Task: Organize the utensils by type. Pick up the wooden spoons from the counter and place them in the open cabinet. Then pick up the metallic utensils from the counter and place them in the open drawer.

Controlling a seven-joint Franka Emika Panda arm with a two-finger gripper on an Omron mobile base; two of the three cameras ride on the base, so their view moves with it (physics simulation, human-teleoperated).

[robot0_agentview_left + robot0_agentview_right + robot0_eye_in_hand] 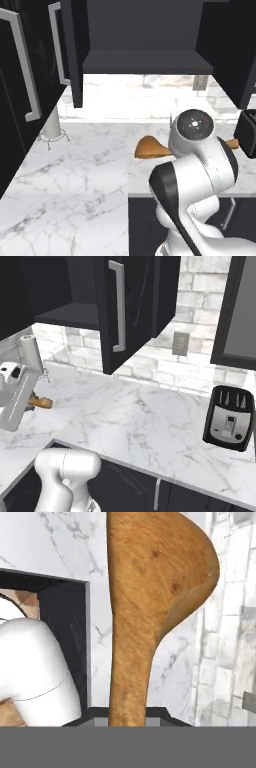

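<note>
Up close in the hand view, a large wooden spoon (145, 602) runs from the bottom edge to the top, its handle rising from between the gripper's fingers and its broad bowl spreading at the top right. The jaws are drawn narrow on the handle, so the spoon is held. Behind it lies the white marble counter (65, 542), with a pale brick wall at the right and dark lower cabinets (62, 627) at the left.

From the left base view, the spoon's bowl (150, 147) pokes out to the left of the white arm, above the counter (75, 170), and a bit of its handle shows on the arm's right side. Above hangs the open cabinet (147, 61), its dark shelf bare, doors swung wide on both sides. A white paper-towel holder (51, 129) stands at the far left of the counter.

From the right base view, the spoon's tip (41, 402) shows beside the arm at the left edge. A black toaster (229, 417) sits far right on the counter, and a wall outlet (180, 343) is set in the brick.
</note>
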